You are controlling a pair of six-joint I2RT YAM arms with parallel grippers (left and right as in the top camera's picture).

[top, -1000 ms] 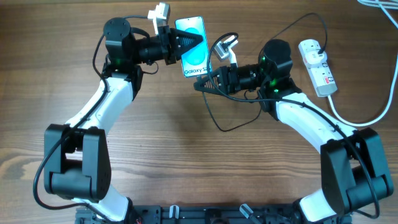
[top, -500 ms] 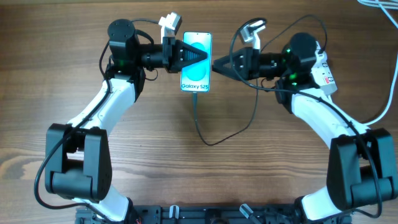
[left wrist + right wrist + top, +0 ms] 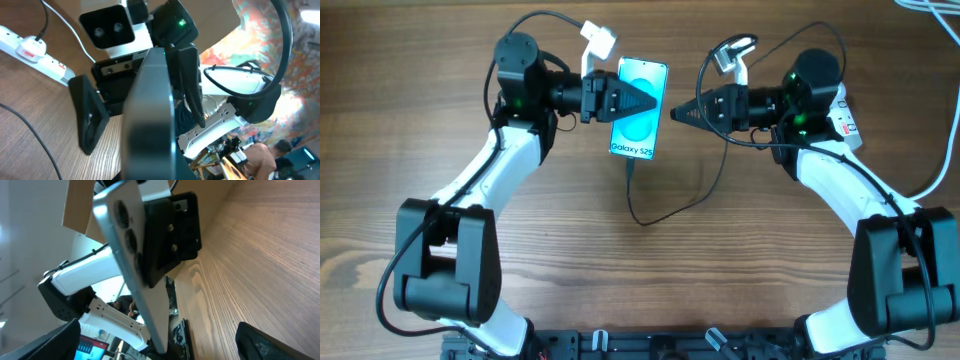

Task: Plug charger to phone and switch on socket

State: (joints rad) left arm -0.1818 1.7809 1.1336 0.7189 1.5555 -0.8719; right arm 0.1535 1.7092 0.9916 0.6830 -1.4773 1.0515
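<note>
Here, left fingers (image 3: pixel 628 98) clamp the turquoise, white-bordered phone (image 3: pixel 645 125); right fingers (image 3: pixel 695 110) spread apart.

The phone (image 3: pixel 638 130) sits between the left gripper (image 3: pixel 645 100) and the right gripper (image 3: pixel 678 115). The charger (image 3: pixel 640 222) loops on the table nearer the robot, and the socket (image 3: pixel 847 120) lies far right.

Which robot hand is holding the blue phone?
The left gripper: it is shut on the phone. The right gripper points at the phone from the other side, but it is open and holds nothing.
</note>
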